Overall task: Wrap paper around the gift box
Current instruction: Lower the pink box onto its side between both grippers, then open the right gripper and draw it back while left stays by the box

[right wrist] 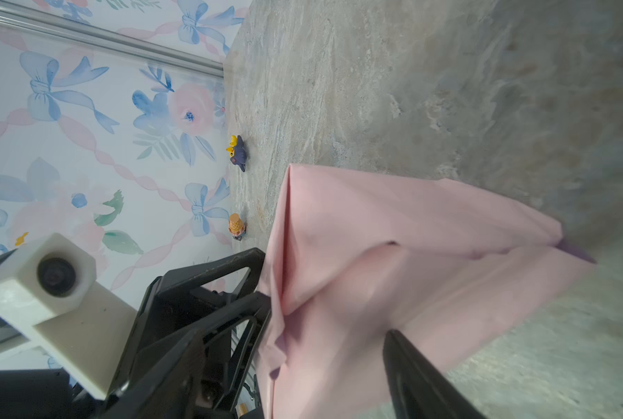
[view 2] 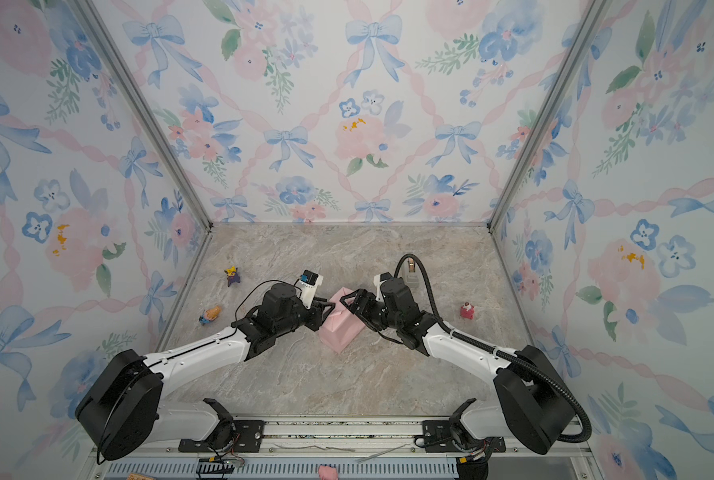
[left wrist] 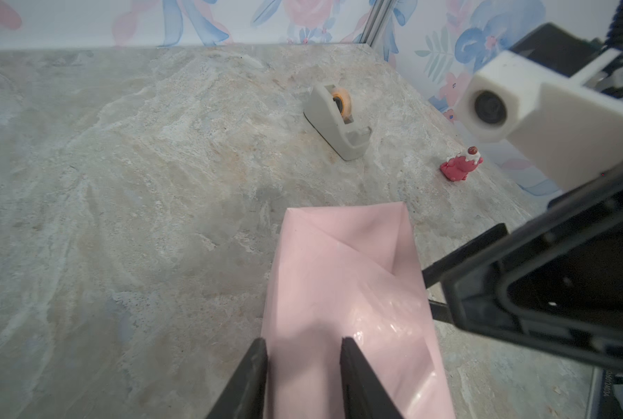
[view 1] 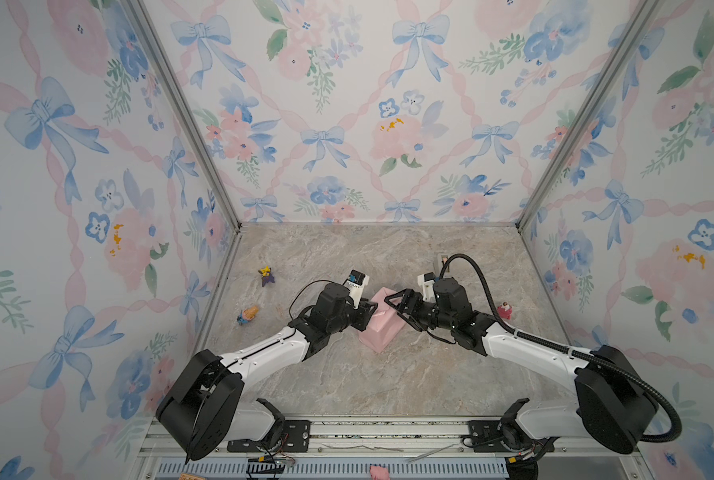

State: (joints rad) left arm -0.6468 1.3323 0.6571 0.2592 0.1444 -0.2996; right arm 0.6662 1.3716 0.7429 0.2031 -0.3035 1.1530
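Note:
The paper [view 1: 382, 324] is folded pink side out into a parcel at mid-table, seen in both top views. A lilac sliver [right wrist: 575, 254] shows at one corner. The gift box is hidden under it. My left gripper [view 1: 370, 309] meets the parcel from the left. In the left wrist view its jaws [left wrist: 304, 348] stand partly apart, tips resting on flat pink paper [left wrist: 350, 290] without pinching it. My right gripper [view 1: 392, 303] comes in from the right, open wide. One of its fingers [right wrist: 397, 341] lies over a loose flap [right wrist: 411, 254]; the other is beyond the parcel's edge.
A grey tape dispenser [left wrist: 335, 119] stands behind the right arm [view 1: 442, 262]. A red figure [view 1: 504, 310] sits at the right. At the left are a purple-and-yellow figure [view 1: 266, 276] and an orange one [view 1: 248, 314]. Patterned walls close three sides.

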